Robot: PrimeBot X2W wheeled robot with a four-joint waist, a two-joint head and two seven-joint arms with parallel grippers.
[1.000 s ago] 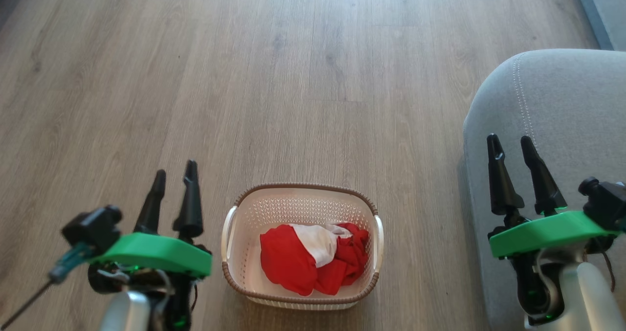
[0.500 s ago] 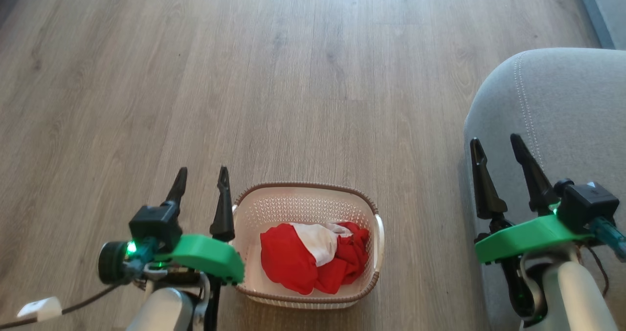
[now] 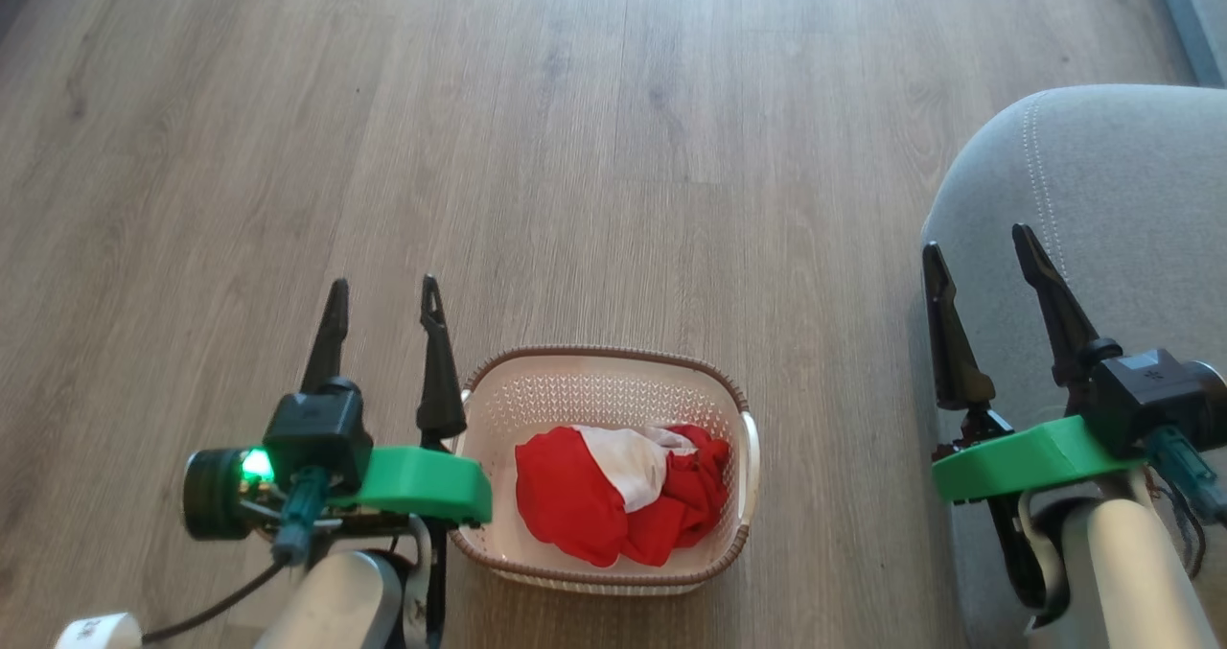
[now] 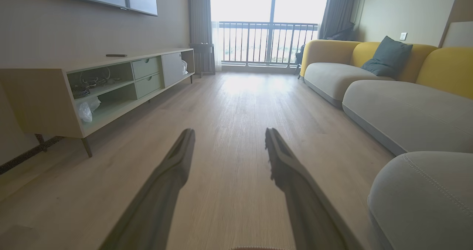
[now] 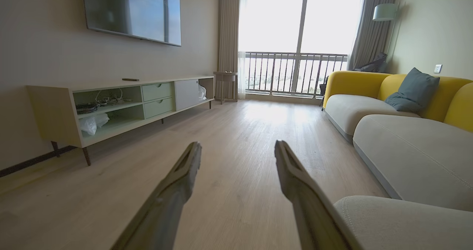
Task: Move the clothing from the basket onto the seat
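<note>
Red and white clothing (image 3: 613,496) lay heaped in the basket (image 3: 604,350) on the floor (image 3: 575,150), just right of the left claw (image 3: 383,283), the nearer one. The right claw (image 3: 976,238) hung over the seat (image 3: 1131,198), farther right. Both claws gaped empty.

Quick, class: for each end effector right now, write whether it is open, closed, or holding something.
The left end effector is open, holding nothing.
The right end effector is open, holding nothing.

left claw (image 3: 383,289), jaws parted wide, empty, pointing forward, right claw (image 3: 978,243), likewise spread and empty
</note>
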